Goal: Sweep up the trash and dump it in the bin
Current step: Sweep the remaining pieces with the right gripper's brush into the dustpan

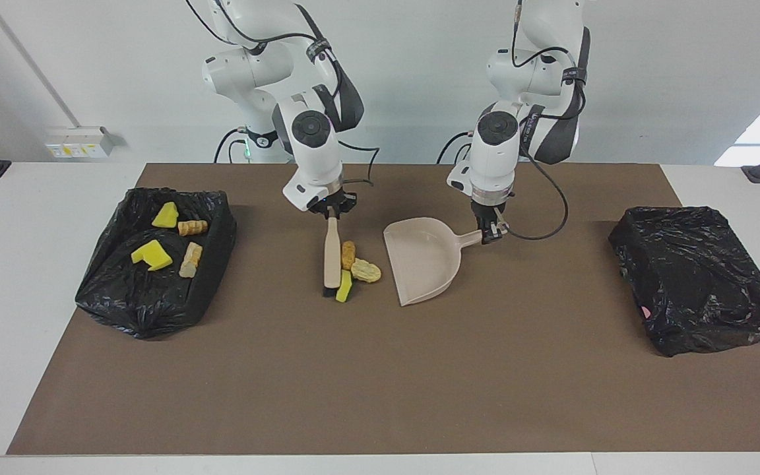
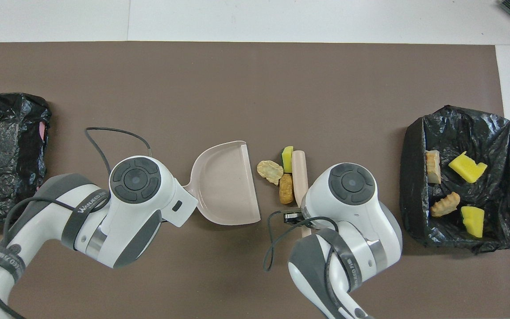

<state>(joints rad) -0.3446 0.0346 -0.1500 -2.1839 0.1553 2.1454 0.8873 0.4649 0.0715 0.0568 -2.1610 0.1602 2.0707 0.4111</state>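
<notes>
The right gripper (image 1: 331, 211), clenched on the beige brush (image 1: 332, 254), herds three scraps (image 1: 355, 267), yellow sponge and tan crusty lumps, toward the beige plastic dustpan (image 1: 423, 258), whose handle the left gripper (image 1: 489, 231) grasps. Next call: push them over the pan's lip. Open brown bench (image 1: 380, 382) surrounds them; four scraps sit in the black-lined bin (image 1: 149, 303).

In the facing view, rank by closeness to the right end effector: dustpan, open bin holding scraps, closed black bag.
Measured from the right end effector:
1. Dustpan, mid-table, beside the swept scraps.
2. Open bin, at the right arm's end.
3. Closed black bag, at the left arm's end.
</notes>
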